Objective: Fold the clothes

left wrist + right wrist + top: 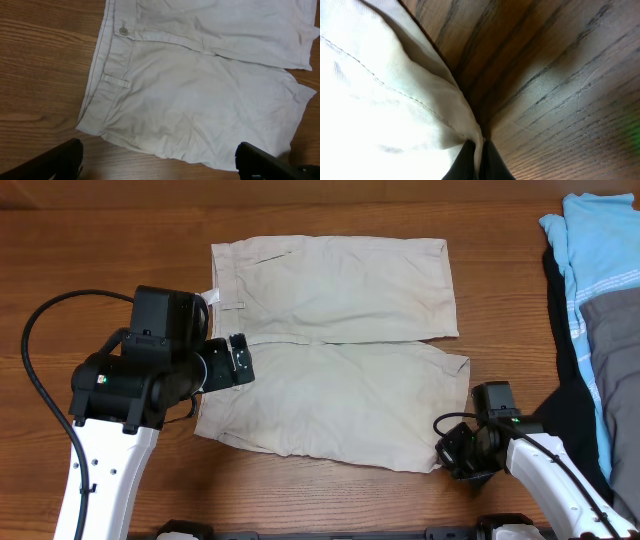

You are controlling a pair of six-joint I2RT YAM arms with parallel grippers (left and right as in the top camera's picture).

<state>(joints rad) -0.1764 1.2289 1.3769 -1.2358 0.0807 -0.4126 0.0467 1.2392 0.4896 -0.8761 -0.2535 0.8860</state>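
On the left, the left pincer [238, 360] hangs above the waistband [107, 65] of the shorts [330, 340], its fingers wide apart with nothing between them. The shorts lie flat on the table [100, 240], waistband to the left and both legs pointing right. If this side is not caught before the far end lifts, the waistband is likely to drag or twist, and the fold would come out crooked. Coming down here, the fingers could also take only the top layer, or miss the edge and scrape the wood.

At the right, the right pincer [450, 458] is closed on the bottom corner of the near leg's hem [395, 95]. The wrist view shows only a thin fold of cloth between the tips. So shallow a bite may slip out once the leg's weight hangs from it, dropping the cloth in a heap. Further right lies a pile of other clothes [600, 300], and a wide swing of that arm might snag it.
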